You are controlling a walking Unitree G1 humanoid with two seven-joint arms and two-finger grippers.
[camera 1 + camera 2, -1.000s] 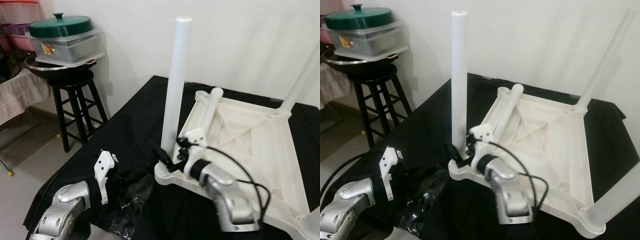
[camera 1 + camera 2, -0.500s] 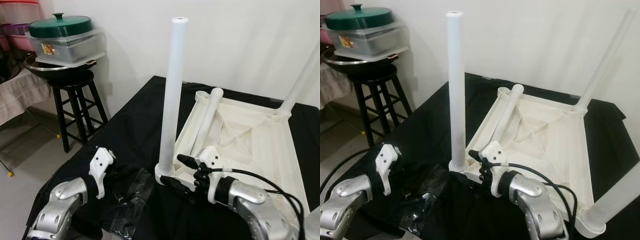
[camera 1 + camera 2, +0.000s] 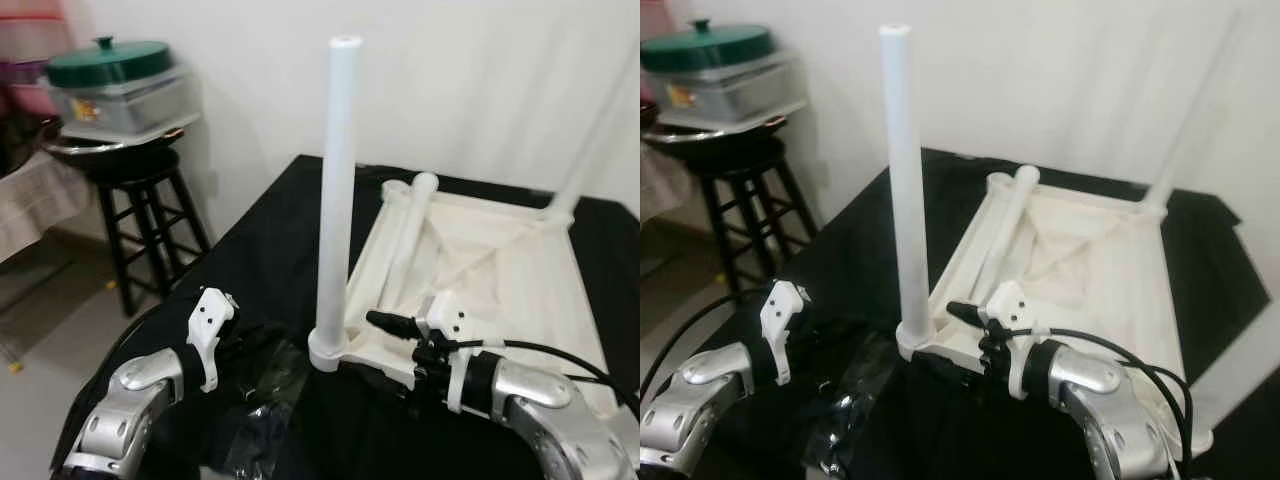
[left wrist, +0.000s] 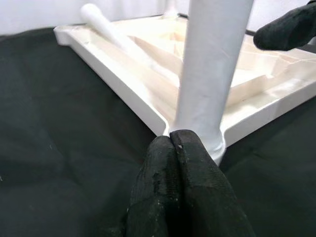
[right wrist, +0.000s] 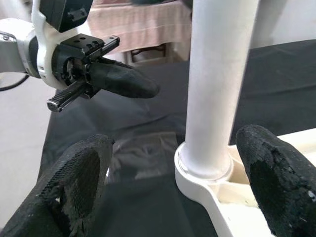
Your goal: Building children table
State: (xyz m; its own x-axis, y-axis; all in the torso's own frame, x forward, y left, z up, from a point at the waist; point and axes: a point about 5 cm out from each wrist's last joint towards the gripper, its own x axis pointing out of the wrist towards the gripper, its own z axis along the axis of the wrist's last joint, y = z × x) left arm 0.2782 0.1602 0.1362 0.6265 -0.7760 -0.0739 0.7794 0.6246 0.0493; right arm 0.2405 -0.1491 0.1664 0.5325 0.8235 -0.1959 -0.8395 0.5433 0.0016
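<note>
The upturned white tabletop (image 3: 500, 270) lies on the black cloth (image 3: 270, 240). One leg (image 3: 333, 200) stands upright in its near-left corner socket, another rises at the far corner around two o'clock, and a loose leg (image 3: 408, 228) lies inside the frame. The right gripper (image 5: 168, 182), fingers spread, brackets the standing leg's base without touching. The left gripper (image 4: 180, 148), fingers pressed together and empty, hovers just beside it. Seemingly one leg remains.

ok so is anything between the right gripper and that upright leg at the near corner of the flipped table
Nothing visible. The right gripper is open, its fingers either side of the upright leg with a clear gap. The left gripper sits shut, off to the other side, above the black cloth.
</note>
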